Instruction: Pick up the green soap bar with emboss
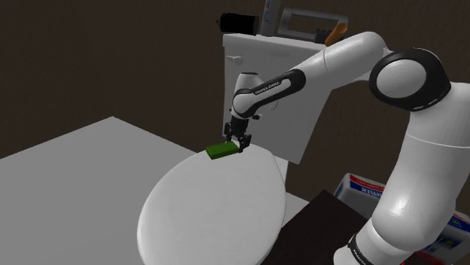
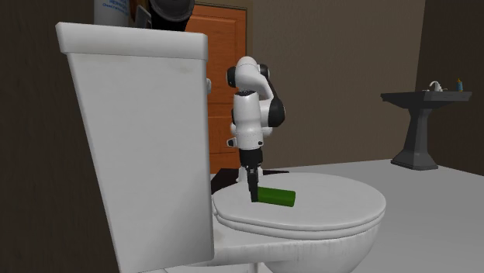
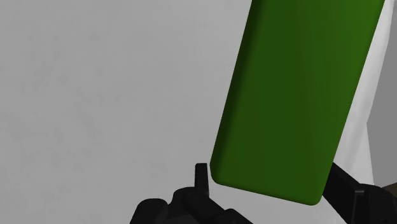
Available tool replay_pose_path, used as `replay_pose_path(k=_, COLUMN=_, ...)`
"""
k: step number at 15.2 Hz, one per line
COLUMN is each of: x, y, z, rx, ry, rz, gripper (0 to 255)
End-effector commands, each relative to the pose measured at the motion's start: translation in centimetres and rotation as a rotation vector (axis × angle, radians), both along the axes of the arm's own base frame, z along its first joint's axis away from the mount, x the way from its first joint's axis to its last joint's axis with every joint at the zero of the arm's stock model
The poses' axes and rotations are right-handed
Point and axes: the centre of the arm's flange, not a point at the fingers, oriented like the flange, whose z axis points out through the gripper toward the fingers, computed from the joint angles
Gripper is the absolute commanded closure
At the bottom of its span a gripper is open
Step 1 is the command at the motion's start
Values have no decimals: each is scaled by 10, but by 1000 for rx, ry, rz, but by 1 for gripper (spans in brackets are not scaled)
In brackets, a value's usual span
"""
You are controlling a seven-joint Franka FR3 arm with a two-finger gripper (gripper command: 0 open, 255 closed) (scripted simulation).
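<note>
A white toilet's shut lid [image 1: 218,207] lies before its tank [image 1: 252,60], whose top carries a black object [image 1: 237,21], a bottle [image 1: 270,10] and an orange-handled item [image 1: 336,32]. A printed box [image 1: 363,188] shows at the shoulder view's lower right, and grey floor [image 1: 60,162] at its left. In the second exterior view, an orange door [image 2: 229,85] stands behind the tank and a dark pedestal sink [image 2: 425,116] well apart.

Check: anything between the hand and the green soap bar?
Nothing visible. The hand sits right at one end of the soap on the white toilet lid; nothing lies between them.
</note>
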Motion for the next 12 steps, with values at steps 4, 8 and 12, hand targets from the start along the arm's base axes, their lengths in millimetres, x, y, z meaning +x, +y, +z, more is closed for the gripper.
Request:
replay_pose_path(k=4, x=0, y=1, z=27, rx=0, ry=0, rz=0, gripper=255)
replay_pose_path(k=8, x=0, y=1, z=48, rx=0, ry=0, rz=0, gripper=255)
replay_pose_path(k=12, x=0, y=1, z=60, rx=0, ry=0, rz=0, gripper=255)
